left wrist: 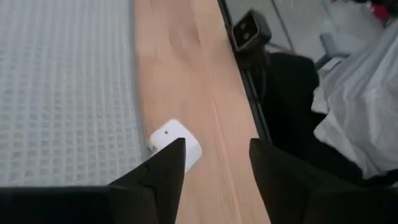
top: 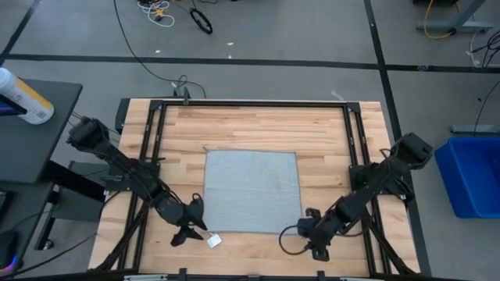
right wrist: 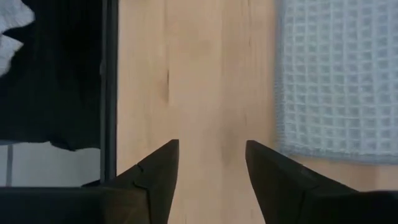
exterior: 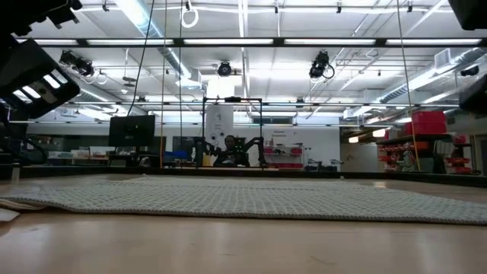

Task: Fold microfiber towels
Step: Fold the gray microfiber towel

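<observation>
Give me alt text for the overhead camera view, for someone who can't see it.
A pale grey-blue microfiber towel lies flat and unfolded on a wooden table, its white tag at one near corner. The open left gripper sits by that tag; the open right gripper waits near the other near corner.

Towel [top: 251, 191]: soft cloth, pale grey-blue, waffle-grid weave, matt, lying flat mid-table. White tag [left wrist: 176, 143] at towel's near-left corner: smooth, slight sheen. Table [top: 258, 125]: light wood planks, visible grain, smooth satin finish. Frame rails [top: 250, 103] along table edges: black metal, matt. Left gripper [left wrist: 214, 165] fingers: dark hard plastic look, matt, apart. Right gripper [right wrist: 211, 163] fingers: same dark matt finish, apart. Bin [top: 475, 176] off table's right edge: bright blue plastic, smooth.
</observation>
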